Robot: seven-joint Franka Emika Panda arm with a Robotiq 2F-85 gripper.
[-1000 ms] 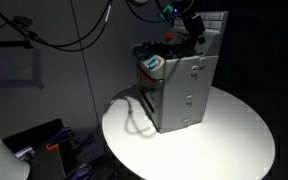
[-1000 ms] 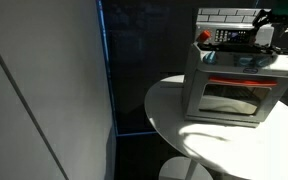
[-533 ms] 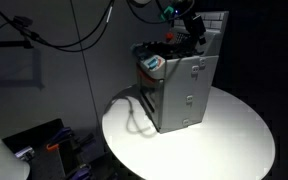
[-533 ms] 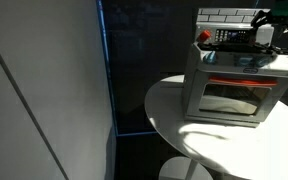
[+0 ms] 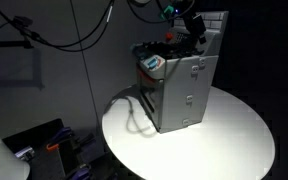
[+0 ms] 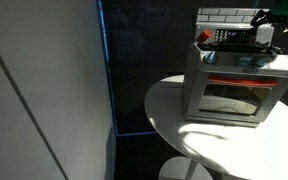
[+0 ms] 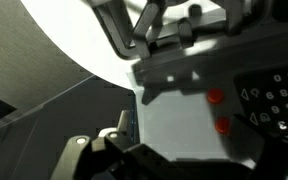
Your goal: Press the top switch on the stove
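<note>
Stove (image 5: 179, 90), in an exterior view: upright on round white table (image 5: 234, 140), long axis vertical, front toward frame left; gripper (image 5: 192, 27) over its top rear.
Stove, in an exterior view: door (image 6: 234, 98) faces camera; gripper (image 6: 267, 24) at top.
Wrist view: red switches (image 7: 216, 97) close below gripper; contact unclear.
Gripper state: released, not clenched.
Progress: gripper at stove; press not confirmed.

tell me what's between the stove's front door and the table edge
Nothing: in an exterior view the white table is bare from the stove's door to its rim, and only a patch of light lies there.
</note>
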